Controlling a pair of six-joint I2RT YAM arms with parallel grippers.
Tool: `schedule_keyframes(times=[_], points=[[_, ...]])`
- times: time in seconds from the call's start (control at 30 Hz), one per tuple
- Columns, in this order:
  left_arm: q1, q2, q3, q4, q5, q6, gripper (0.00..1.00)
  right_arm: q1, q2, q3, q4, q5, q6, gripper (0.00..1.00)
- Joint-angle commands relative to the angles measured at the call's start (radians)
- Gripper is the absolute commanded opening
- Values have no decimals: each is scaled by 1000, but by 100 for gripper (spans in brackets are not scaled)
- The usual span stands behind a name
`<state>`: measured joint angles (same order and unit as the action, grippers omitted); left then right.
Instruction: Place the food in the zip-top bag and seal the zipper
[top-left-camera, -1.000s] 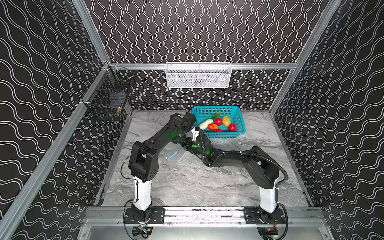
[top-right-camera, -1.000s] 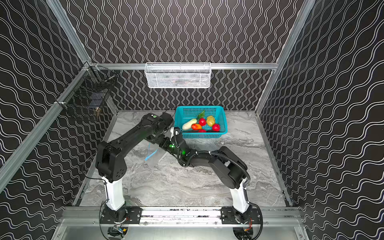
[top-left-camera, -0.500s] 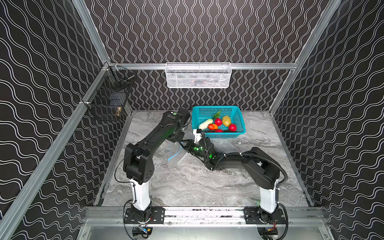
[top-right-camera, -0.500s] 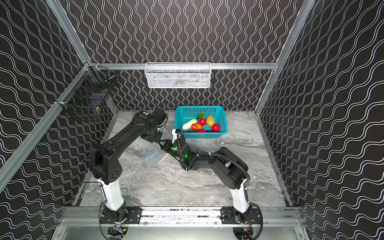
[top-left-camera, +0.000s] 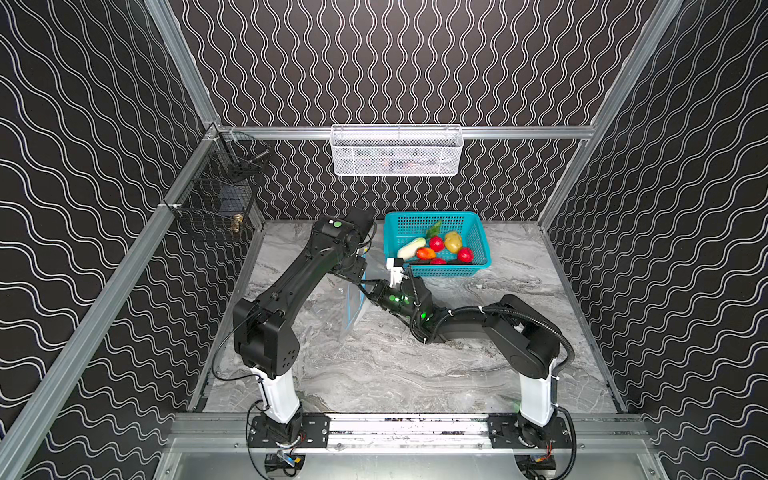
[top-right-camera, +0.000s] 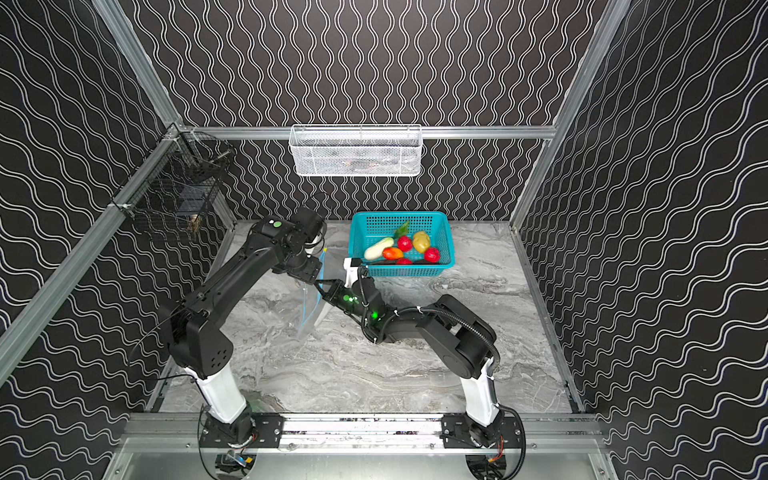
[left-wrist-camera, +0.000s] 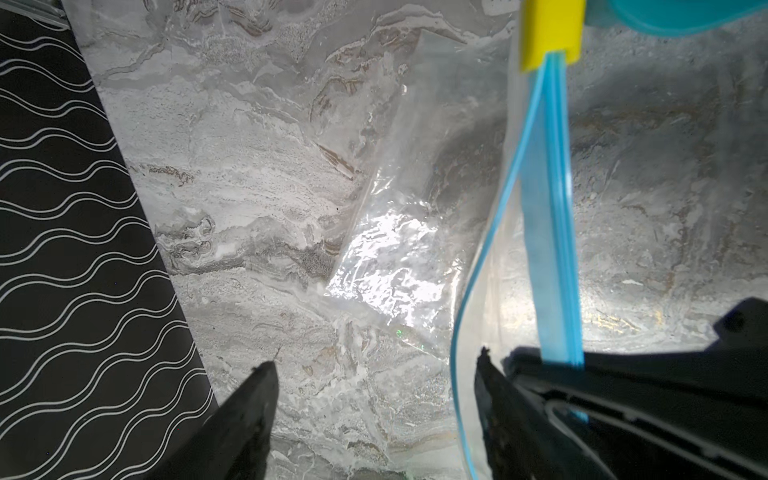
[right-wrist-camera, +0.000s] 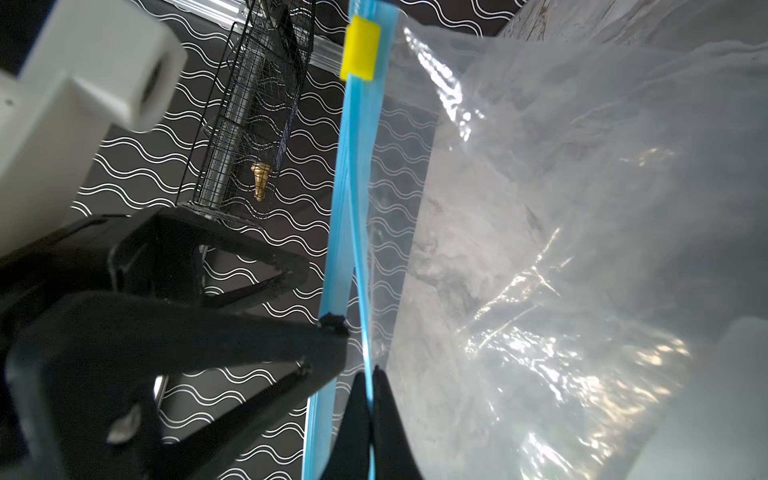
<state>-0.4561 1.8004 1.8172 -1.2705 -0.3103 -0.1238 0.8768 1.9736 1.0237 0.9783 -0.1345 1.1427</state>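
A black wire cage (top-left-camera: 212, 208) hangs on the left wall as two black robot arms meet over a grey marble-patterned table (top-left-camera: 395, 365). The left claw (left-wrist-camera: 375, 359) stands open, its fingers well apart above the table. One finger (right-wrist-camera: 249, 332) has its tip against the light blue zipper (left-wrist-camera: 548, 249) of a clear, crinkly plastic zip-top bag (top-left-camera: 332, 307). The zip-top bag is held up left of centre over the table, between the two claws, its mouth turned toward the right arm. A small yellow slider tab (right-wrist-camera: 360, 50) sits at the far end of the zipper, nearest the back wall, and the two blue lips part a little along the strip. The right claw (right-wrist-camera: 370, 372), reaching across from the right, is closed and pinches one thin blue lip of the mouth. A white wire-mesh basket (top-left-camera: 397, 151) hangs on the back wall. Just right of the bag, a teal perforated plastic basket (top-left-camera: 440, 272) holds the toy food: a white-green long vegetable (top-left-camera: 411, 247), red round pieces (top-left-camera: 436, 243), a yellow-brown potato (top-left-camera: 453, 242), a leafy green (top-left-camera: 434, 228) and a dark elongated piece (top-left-camera: 419, 262).
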Motion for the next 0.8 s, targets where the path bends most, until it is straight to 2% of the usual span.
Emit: schedule_keyframes(times=[0.0,0.03,0.33,0.47,0.57,0.63,0.7,0.77], points=[[3,-14,-1,-28,19,10,86,1,-1,-2,54,-1,-6,0],[3,-24,-9,-17,35,15,98,1,-1,-2,56,-1,-7,0],[3,-68,-44,-17,91,37,97,1,-2,1,56,0,-18,0],[6,-64,-80,9,116,44,87,1,0,10,56,-6,-20,0],[7,-57,-90,24,129,48,75,1,-5,4,56,-1,-20,0],[8,-57,-95,44,131,61,59,1,-10,-3,57,0,-23,0],[8,-54,-98,59,121,70,31,1,-15,-9,60,2,-26,0],[9,-49,-101,69,110,68,27,1,-18,-14,64,4,-26,0]])
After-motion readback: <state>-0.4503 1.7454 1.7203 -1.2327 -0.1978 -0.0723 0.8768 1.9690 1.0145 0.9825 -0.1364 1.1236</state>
